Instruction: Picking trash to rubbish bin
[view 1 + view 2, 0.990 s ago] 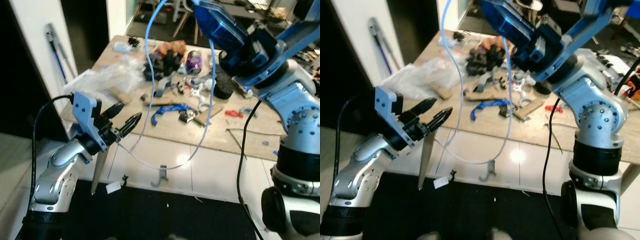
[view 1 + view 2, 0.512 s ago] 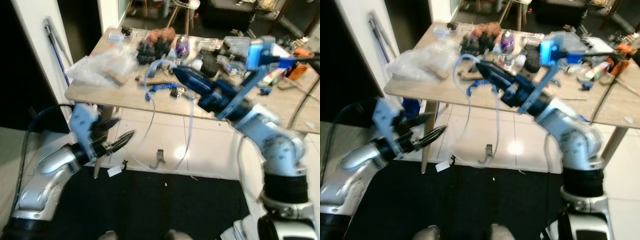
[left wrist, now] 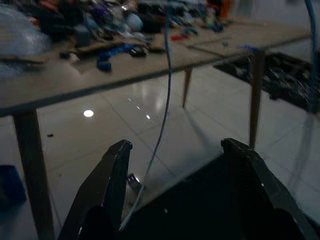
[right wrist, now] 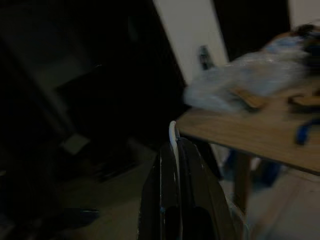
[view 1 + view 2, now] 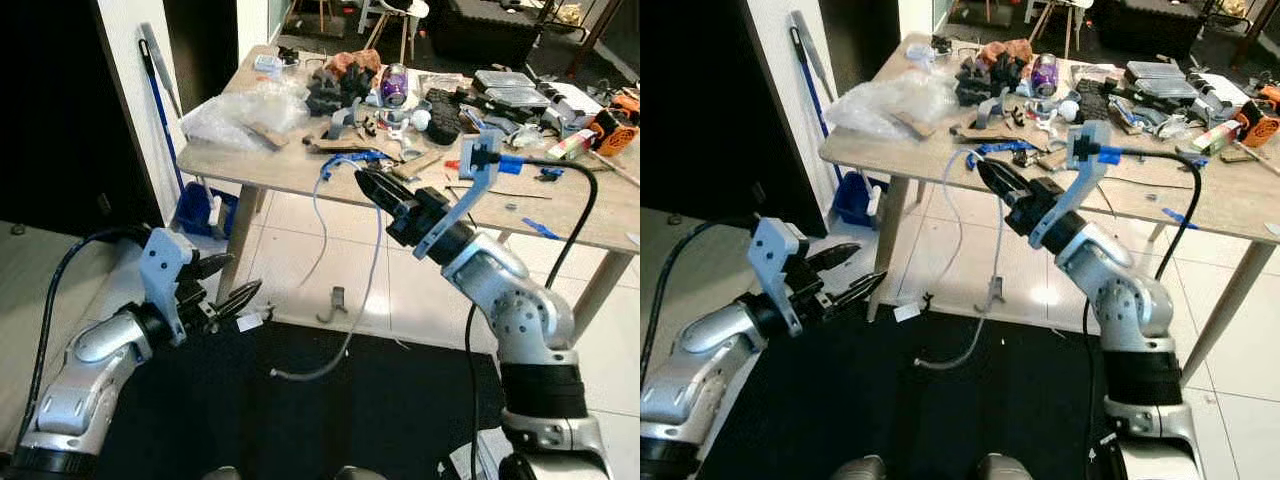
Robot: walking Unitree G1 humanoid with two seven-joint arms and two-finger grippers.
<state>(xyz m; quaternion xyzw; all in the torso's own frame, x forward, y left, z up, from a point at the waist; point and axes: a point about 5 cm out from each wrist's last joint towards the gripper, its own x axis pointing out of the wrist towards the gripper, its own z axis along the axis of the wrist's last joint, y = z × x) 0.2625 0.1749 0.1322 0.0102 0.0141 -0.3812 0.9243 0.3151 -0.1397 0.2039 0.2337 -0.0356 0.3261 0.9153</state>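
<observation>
A long pale blue cable [image 5: 377, 260] hangs from my right gripper [image 5: 360, 174], which is shut on it just in front of the wooden table [image 5: 300, 170]. The cable loops down and its free end [image 5: 285, 376] hangs above the black mat. In the right wrist view the black fingers [image 4: 192, 170] are pressed together with the white cable end [image 4: 173, 132] between them. My left gripper [image 5: 246, 272] is held low on the left, open and with nothing in it, apart from the cable. In the left wrist view the cable [image 3: 162, 115] hangs beyond its spread fingers [image 3: 117, 165].
The table holds a crumpled plastic bag [image 5: 240, 105], a purple can [image 5: 393, 85], black parts and tools. A blue bin [image 5: 205, 210] stands under its left end. A blue-handled tool [image 5: 160, 90] leans on the wall. A metal hook [image 5: 335, 303] lies on the tiles, by the black mat [image 5: 330, 420].
The view has pulled back from the table. My right gripper has come down and off the tabletop with the cable, whose end now hangs above the mat. My left gripper stays open.
</observation>
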